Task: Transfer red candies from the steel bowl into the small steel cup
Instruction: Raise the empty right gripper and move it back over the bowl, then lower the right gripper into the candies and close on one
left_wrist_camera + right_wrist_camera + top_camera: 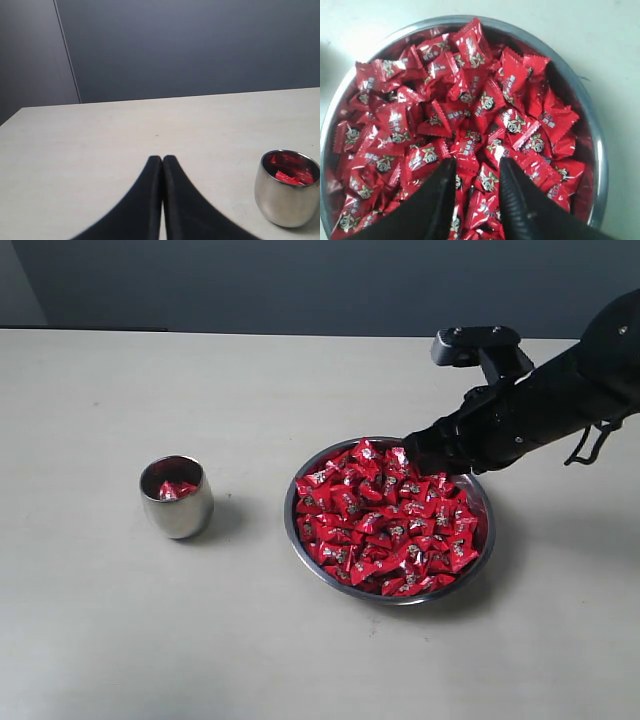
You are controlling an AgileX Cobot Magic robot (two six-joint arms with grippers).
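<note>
Black fingers (437, 200) of the right gripper (477, 167) are seen closest to the lens, held above the heap of red candies (470, 100) that fills the steel bowl (599, 150). The jaws are set a narrow gap apart, and nothing is between them, with the heap lying below them and spread out ahead of the tips. From the exterior camera the same gripper (412, 452) is shown lowered over the far edge of the bowl (290, 515), its tips above the candies (390, 520) nearest that rim. The small steel cup (176, 498) is placed upright on the pale table (100, 620), well apart from the right jaws on the far side of the bowl from them, and a few red wrappers are visible inside it. The left gripper (162, 158) is pictured above bare tabletop with its jaws pressed together and nothing held between them. The cup (286, 200) is stood off to one side of those jaws, clear of them.
</note>
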